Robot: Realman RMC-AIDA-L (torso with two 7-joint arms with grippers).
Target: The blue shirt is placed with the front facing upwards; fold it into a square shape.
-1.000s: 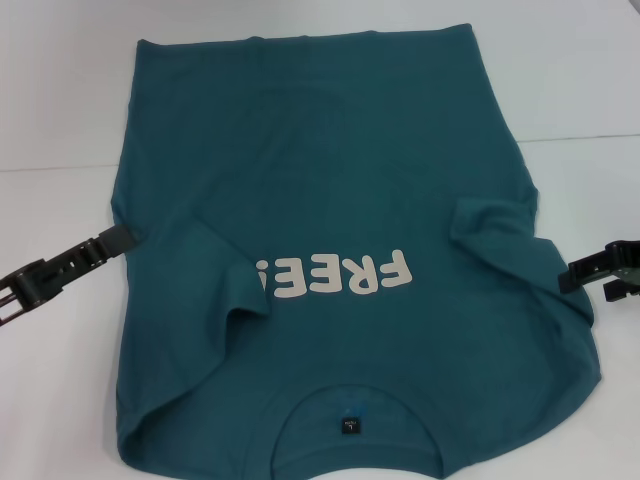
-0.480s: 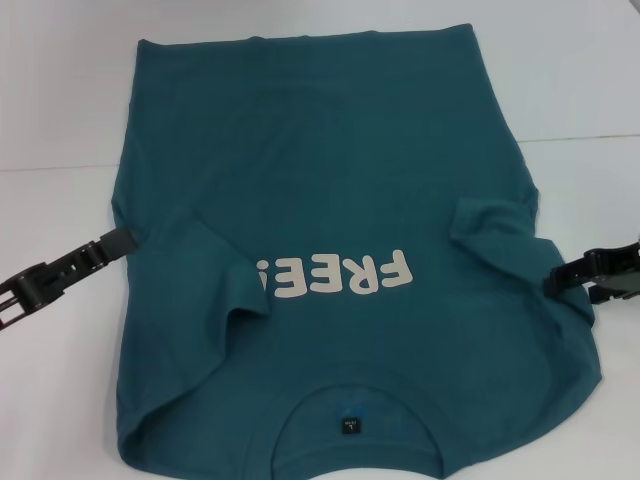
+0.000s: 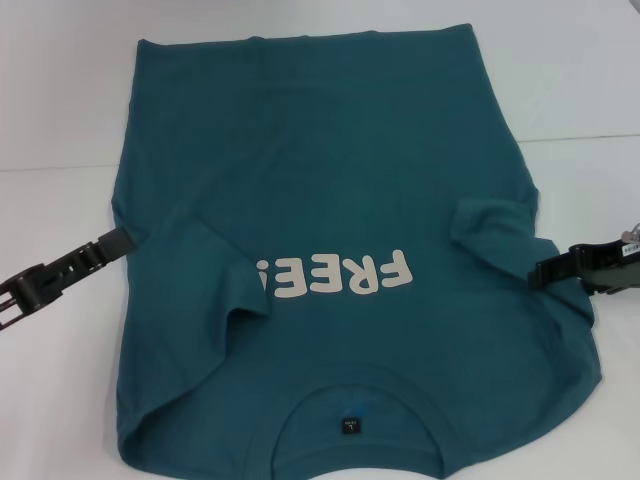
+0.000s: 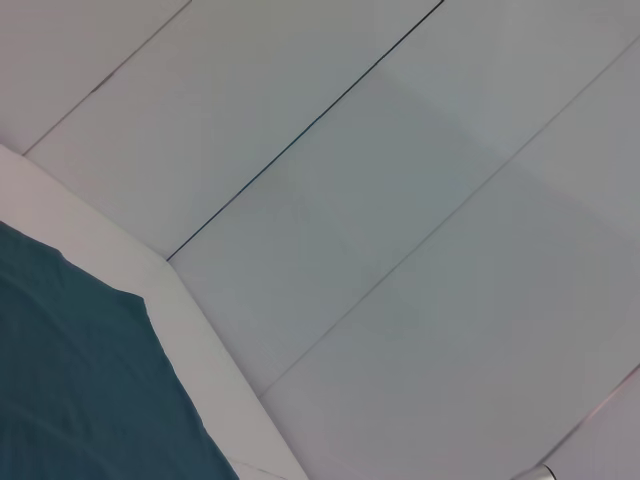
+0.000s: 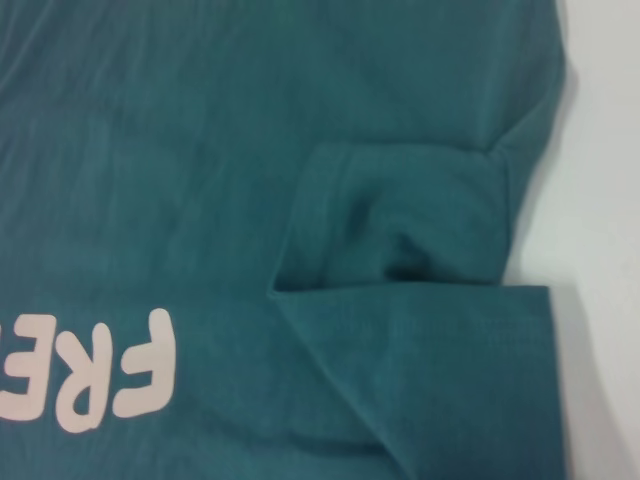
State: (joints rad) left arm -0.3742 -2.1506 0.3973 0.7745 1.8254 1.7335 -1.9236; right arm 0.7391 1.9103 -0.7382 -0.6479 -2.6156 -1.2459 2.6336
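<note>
Two grippers flank the blue shirt (image 3: 330, 260), spread face-up on the white surface (image 3: 60, 100). Left gripper (image 3: 118, 241) touches its left edge, right gripper (image 3: 540, 272) lies over the folded-in right sleeve (image 3: 490, 232); the right one is open, but I cannot tell the left one's finger spread. Soft, limp cotton: best pinched at hems.

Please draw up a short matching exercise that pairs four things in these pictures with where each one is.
Things:
1. white bubble lettering
2. small dark neck label
3. left pincer
4. right pincer

Places:
A. over the right edge of the teal-blue cotton shirt, beside the folded-in sleeve
B. at the shirt's left edge
C. across the chest
D. in the neckline, on the side nearest the robot

Pairs: 1-C, 2-D, 3-B, 4-A
</note>
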